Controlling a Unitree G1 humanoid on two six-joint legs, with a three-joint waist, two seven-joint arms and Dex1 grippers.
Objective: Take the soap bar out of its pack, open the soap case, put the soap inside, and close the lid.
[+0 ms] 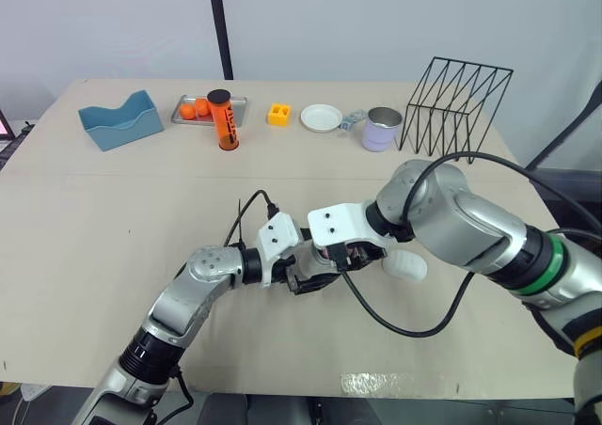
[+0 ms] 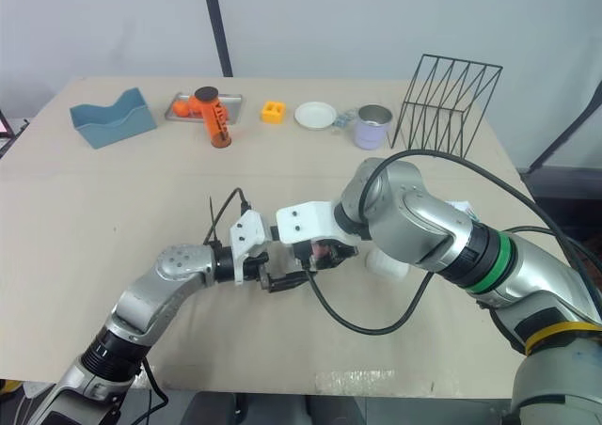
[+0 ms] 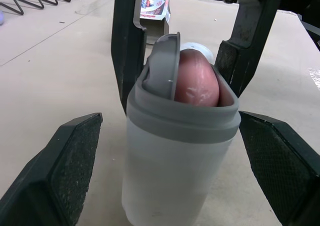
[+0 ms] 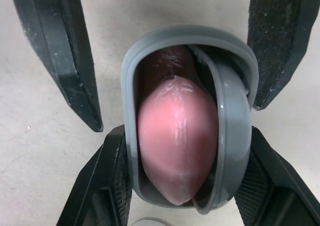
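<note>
Two grippers meet over the table (image 1: pixel 113 218), facing each other, with the soap case (image 3: pixel 175 176) between them.

1. Left gripper (image 3: pixel 170 118): wide open. One finger stands on each side of the lower body of the soap case, with bare table showing between each pad and the case wall. It holds nothing.

2. Right gripper (image 4: pixel 185 131): comes in from the opposite side and straddles the upper part of the soap case. Its fingers (image 4: pixel 107 181) lie close against the grey rim on both sides, with no gap visible, so it has hold of the case.

3. Soap case: held upright above the table, directly between the open left fingers. The body is translucent white and the mouth has a grey collar.

4. Soap (image 4: pixel 177 136): pink and rounded. It sits inside the case, with its top rising just above the collar.

5. Lid (image 3: pixel 162 66): grey and not closed. It stands tilted on edge at one side of the mouth, touching the soap.

6. Pack (image 3: pixel 154 3): a printed carton on the table beyond the right gripper, well apart from the case.

7. White rounded piece (image 1: pixel 406 265): lies on the table just beside the right gripper, on the side away from the left gripper.
</note>
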